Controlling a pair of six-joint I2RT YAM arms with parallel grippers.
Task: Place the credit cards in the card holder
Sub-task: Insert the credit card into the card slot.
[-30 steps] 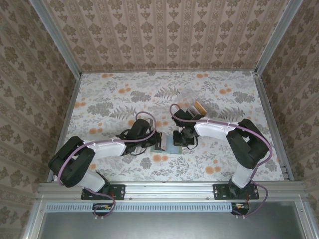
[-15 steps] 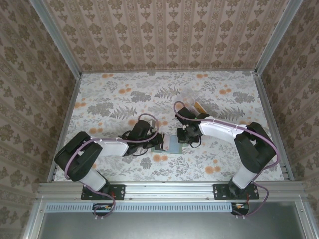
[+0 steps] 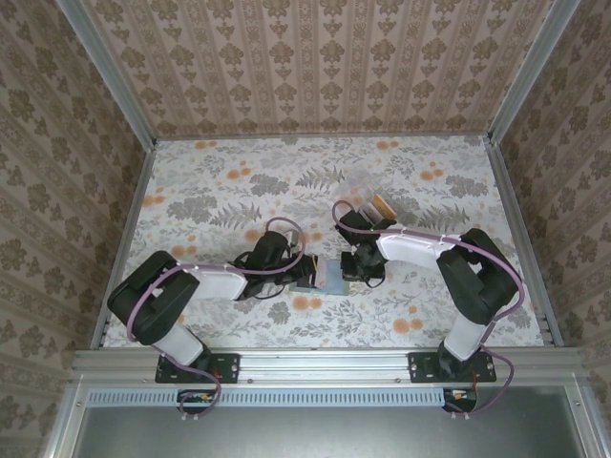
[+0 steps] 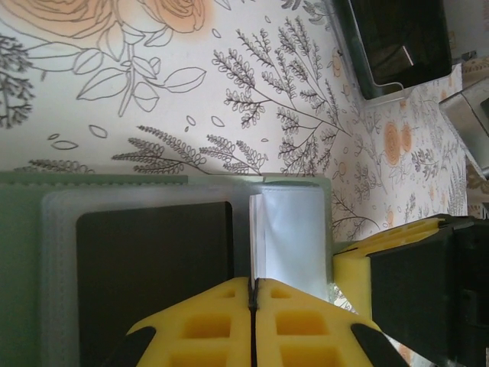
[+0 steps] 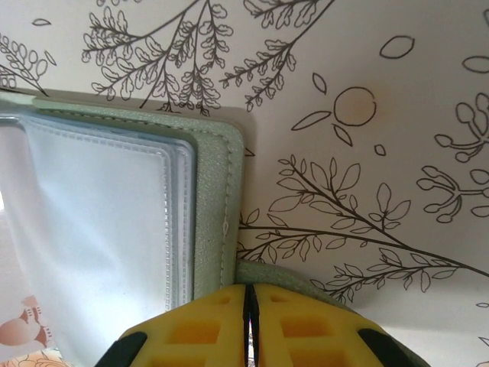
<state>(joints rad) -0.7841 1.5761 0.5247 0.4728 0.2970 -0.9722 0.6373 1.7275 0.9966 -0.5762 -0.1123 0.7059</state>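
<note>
The sage-green card holder point(image 3: 329, 278) lies open on the table between both arms. My left gripper point(image 3: 305, 274) is at its left side. In the left wrist view the left gripper point(image 4: 253, 283) is shut on the edge of a clear plastic sleeve point(image 4: 294, 237), which stands up from the holder. A dark credit card point(image 4: 153, 267) sits in a sleeve beside it. My right gripper point(image 3: 353, 272) is at the holder's right side. In the right wrist view the right gripper point(image 5: 248, 289) is slightly open, its tips resting over the green snap tab point(image 5: 306, 277) beside the cover point(image 5: 218, 199).
A clear plastic box point(image 3: 363, 196) stands behind the holder, with an orange card point(image 3: 383, 205) leaning at its right side. A dark flat object point(image 4: 397, 38) lies further off in the left wrist view. Patterned walls close in the table on three sides.
The left arm's elbow has swung a little to the right. The right gripper has edged slightly nearer the front. Both stay at the holder, the left with jaws shut, the right with jaws slightly open.
</note>
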